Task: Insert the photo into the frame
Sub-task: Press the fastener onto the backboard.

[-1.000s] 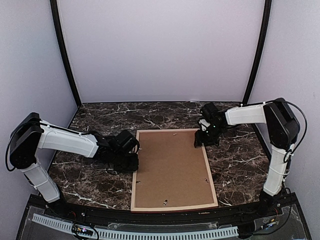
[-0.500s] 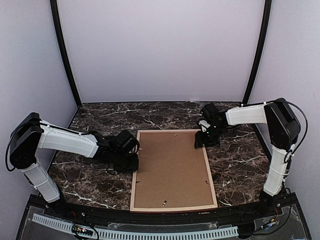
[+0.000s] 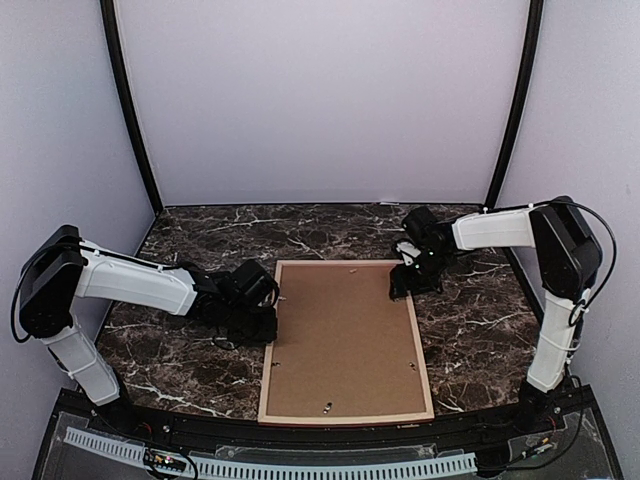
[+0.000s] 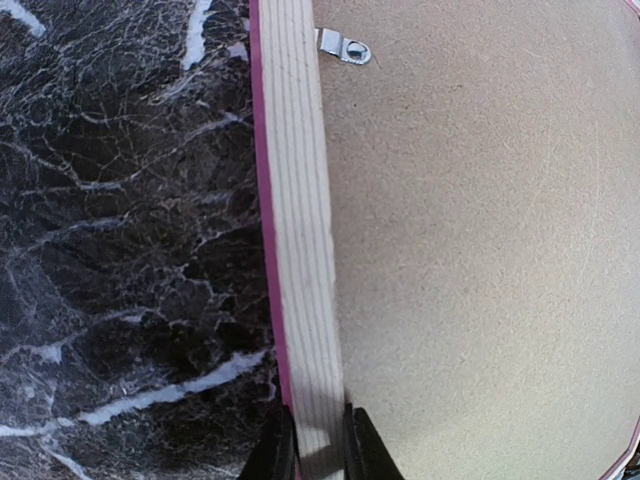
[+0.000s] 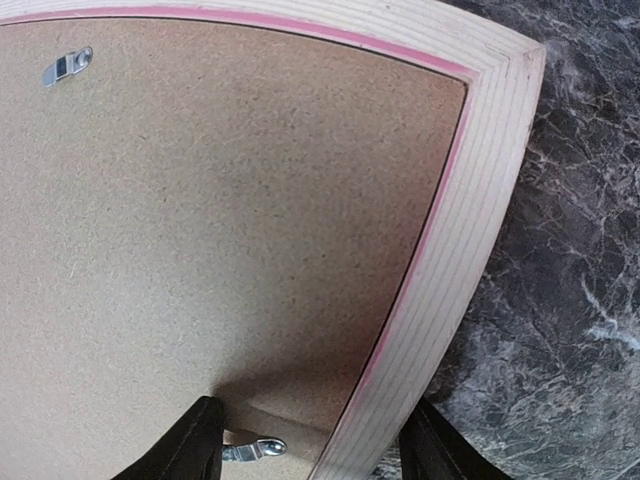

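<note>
The frame [image 3: 345, 416] lies face down on the marble table, pale wood rails with a pink edge, and a brown backing board [image 3: 345, 335] fills it. The photo is hidden. My left gripper [image 3: 268, 325] is shut on the frame's left rail [image 4: 300, 230]; the left wrist view shows both fingertips pinching that rail [image 4: 318, 440]. At the far right corner my right gripper [image 3: 402, 287] stands open astride the right rail [image 5: 450, 270]. One finger [image 5: 195, 445] rests over the backing board and the other [image 5: 437, 450] is outside the rail, with a gap on the board side.
Small metal turn clips sit on the backing board near the rails [image 4: 345, 46] [image 5: 255, 449] [image 5: 67, 66]. Dark marble table [image 3: 180, 370] extends on both sides of the frame. Purple walls close the back and sides.
The frame's near end has slid slightly to the left. Both arms stay almost where they were.
</note>
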{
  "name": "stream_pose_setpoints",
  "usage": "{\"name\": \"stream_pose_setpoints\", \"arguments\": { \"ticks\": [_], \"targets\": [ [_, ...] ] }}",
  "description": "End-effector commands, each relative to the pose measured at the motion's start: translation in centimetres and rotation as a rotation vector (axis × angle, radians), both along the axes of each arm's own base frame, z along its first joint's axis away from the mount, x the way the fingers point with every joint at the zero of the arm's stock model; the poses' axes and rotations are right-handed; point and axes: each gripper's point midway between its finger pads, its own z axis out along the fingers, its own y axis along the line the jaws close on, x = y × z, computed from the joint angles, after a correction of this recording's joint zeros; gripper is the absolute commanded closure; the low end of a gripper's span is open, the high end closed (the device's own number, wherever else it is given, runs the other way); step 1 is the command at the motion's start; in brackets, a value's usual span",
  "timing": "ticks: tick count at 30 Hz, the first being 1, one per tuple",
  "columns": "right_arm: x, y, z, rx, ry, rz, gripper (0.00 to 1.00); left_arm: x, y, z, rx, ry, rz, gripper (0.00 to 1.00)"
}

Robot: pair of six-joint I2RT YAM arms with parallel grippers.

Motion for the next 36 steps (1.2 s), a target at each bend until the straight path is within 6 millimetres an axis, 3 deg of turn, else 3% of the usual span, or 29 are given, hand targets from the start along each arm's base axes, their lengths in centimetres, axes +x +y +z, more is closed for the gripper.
{"name": "stream_pose_setpoints", "arguments": {
  "ticks": [1,8,24,36],
  "targets": [
    [-3.6,-1.7,-1.4,-0.063,0.133,0.042,0.39,-0.5,-0.2,0.1,-0.002,0.01,-0.032,0.99],
    [-3.5,-2.4,-1.4,-0.068,0.138,0.045,0.42,-0.5,-0.2,0.1,0.0,0.01,-0.031,0.99],
    [-4.4,-4.6,-2.0,-0.11,0.15,-0.006,0.35,-0.5,-0.2,0.1,0.007,0.01,-0.03,0.99],
    [-5.2,-4.4,-1.6,-0.059,0.158,-0.016,0.3,-0.4,-0.2,-0.1,0.009,0.008,-0.032,1.0]
  ]
}}
